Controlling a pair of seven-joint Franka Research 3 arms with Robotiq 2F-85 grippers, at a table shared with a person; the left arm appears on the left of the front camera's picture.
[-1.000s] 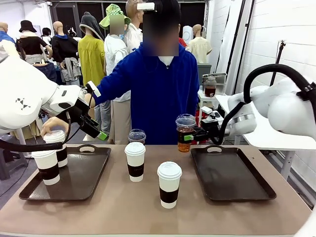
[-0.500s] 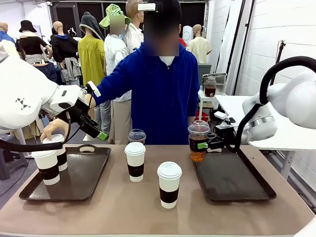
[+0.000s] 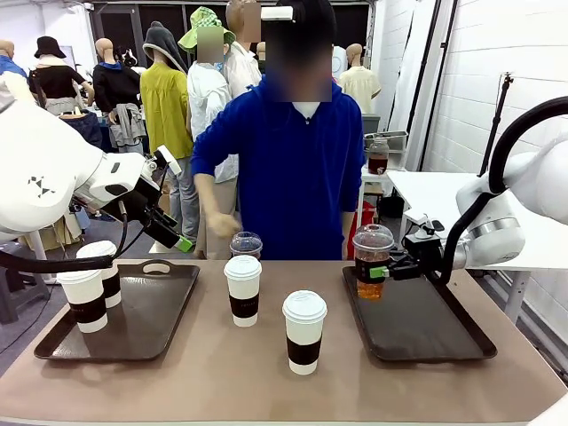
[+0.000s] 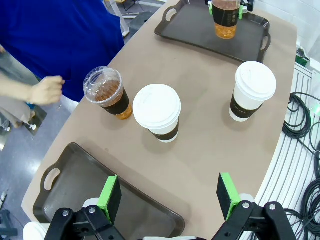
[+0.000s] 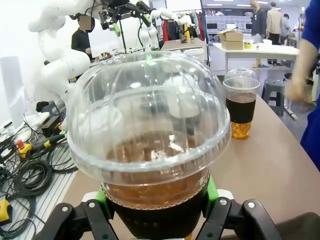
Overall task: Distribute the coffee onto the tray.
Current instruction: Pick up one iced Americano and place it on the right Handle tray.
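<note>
Gripping clear dome-lidded plastic cup of brown drink in right pincer, at my right-hand dark tray. Left pincer open.

Inspector A: Trays and table?
Inspector B: Logged left tray, 9 o'clock, and right tray, 3 o'clock, both plain dark brown. Logged table as plain tan.
Inspector A: Cups?
Inspector B: Found middle paper cup, front paper cup at 6 o'clock, and two tray paper cups at 9 o'clock white, lids white, sleeves dark brown. Found right domed cup, 3 o'clock, and far domed cup, 12 o'clock, clear over amber-brown drink, black bands.
Inspector A: Grippers?
Inspector B: Black, with bright green pads, on left gripper and right gripper alike.
</note>
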